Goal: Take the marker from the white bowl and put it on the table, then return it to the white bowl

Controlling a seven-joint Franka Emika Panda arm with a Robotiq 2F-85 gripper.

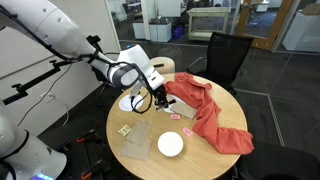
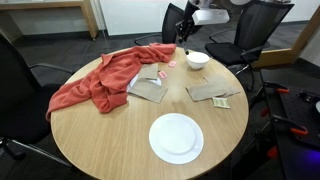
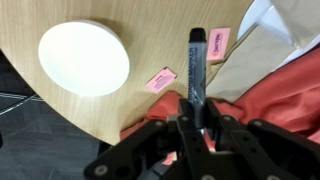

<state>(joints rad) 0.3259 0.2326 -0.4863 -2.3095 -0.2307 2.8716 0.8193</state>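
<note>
Between the gripper's (image 3: 197, 122) closed jaws the black marker (image 3: 197, 65) is clamped, pointing ahead over the table (image 3: 140, 25); the white bowl (image 3: 84, 58) lies ahead, off to one side. Probably the set-down step: lower it near the pink sweetener packets (image 3: 161, 80), then release

The arm (image 1: 60, 35) reaches out bent, its claw (image 3: 197, 112) pointing down, clamped on the marker (image 3: 196, 65).

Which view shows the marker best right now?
The wrist view: the marker shows large and clear, one end clamped in the gripper. In both exterior views it is only a tiny dark sliver at the gripper.
</note>
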